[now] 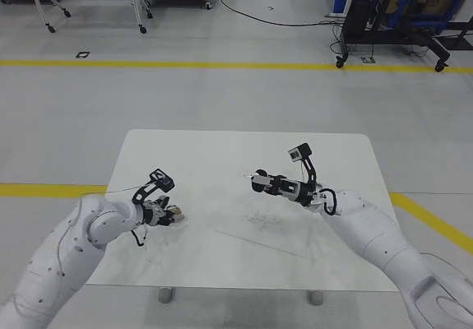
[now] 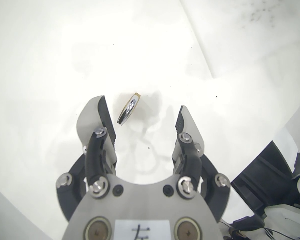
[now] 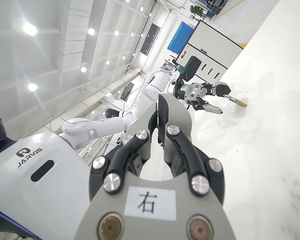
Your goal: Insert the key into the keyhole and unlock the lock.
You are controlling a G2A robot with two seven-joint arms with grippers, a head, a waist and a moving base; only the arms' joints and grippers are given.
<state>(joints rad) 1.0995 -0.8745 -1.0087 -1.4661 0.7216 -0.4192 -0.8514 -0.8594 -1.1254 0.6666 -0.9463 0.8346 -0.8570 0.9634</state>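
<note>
Since the small brass padlock (image 2: 128,112) with silver shackle lies at the white counter's (image 1: 220,148) eight o'clock, your left end effector (image 2: 142,104) brackets it wide open, ready to steady it, while your right end effector (image 1: 255,178) pinches what seems a thin key (image 1: 245,176) near centre.

Rows of round ceiling lamps (image 3: 30,29) flood the hall in the right wrist view. In the left wrist view, glare washes the glossy white table (image 2: 52,38) almost featureless, leaving faint grey shadows under the left gripper (image 2: 142,103). The table's edges curve toward the corners.
</note>
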